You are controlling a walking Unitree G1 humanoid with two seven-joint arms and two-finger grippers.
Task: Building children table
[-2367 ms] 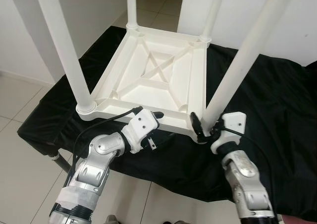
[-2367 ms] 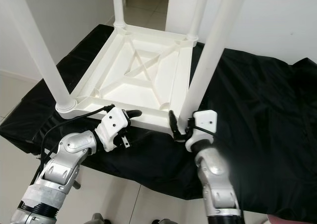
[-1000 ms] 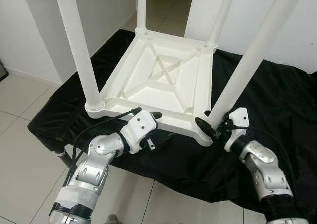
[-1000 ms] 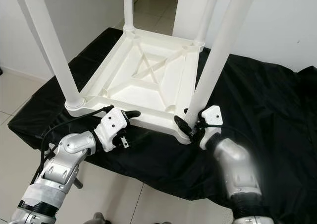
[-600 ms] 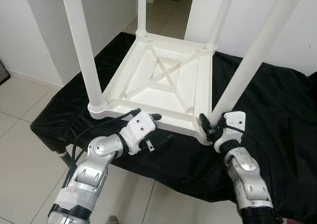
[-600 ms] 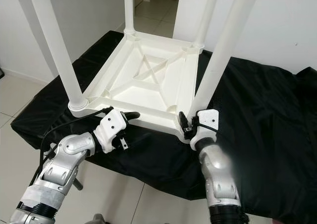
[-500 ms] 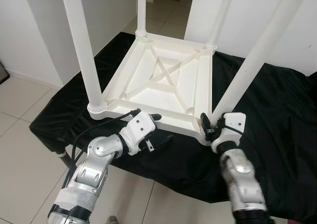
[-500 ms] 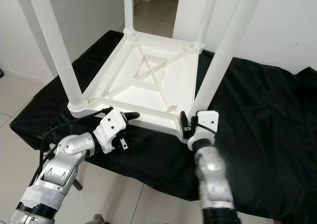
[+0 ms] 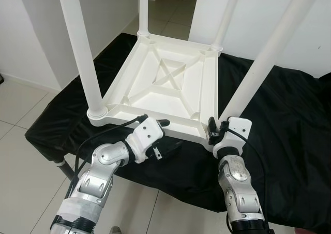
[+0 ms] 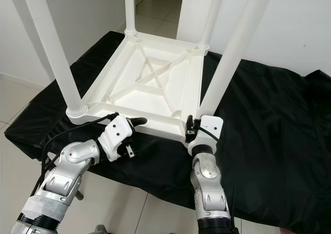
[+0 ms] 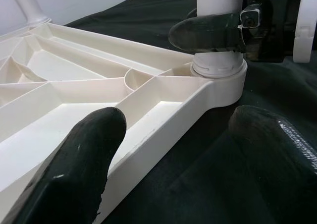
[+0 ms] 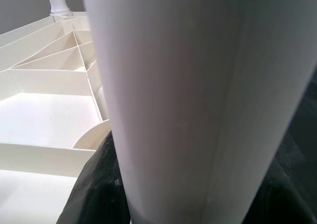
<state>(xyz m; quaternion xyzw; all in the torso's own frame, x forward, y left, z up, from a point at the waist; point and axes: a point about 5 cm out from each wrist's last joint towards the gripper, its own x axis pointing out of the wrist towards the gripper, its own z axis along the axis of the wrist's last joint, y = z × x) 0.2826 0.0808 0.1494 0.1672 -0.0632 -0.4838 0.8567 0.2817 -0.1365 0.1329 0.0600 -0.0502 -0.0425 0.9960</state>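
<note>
The white plastic children's table (image 9: pixel 155 97) lies upside down on a black cloth, its legs pointing up. My left gripper (image 9: pixel 168 134) is open at the near rim, one finger (image 11: pixel 79 169) over the ribbed underside and the other (image 11: pixel 277 154) over the cloth. My right gripper (image 9: pixel 222 130) is shut on the base of the near right leg (image 9: pixel 258 68), where it enters the corner socket (image 11: pixel 218 73). That leg (image 12: pixel 198 85) stands very close in the right wrist view, with a black finger (image 12: pixel 99 184) against it.
The black cloth (image 9: pixel 289 115) covers a low stand, and its near edge drops to the tiled floor (image 9: pixel 20 141). The near left leg (image 9: pixel 80 53) rises beside my left arm. White walls and a doorway lie behind the table.
My right forearm has swung in from the right and now sits in front of the near right leg, the gripper staying at the leg's base. The left gripper has held its place on the rim.
</note>
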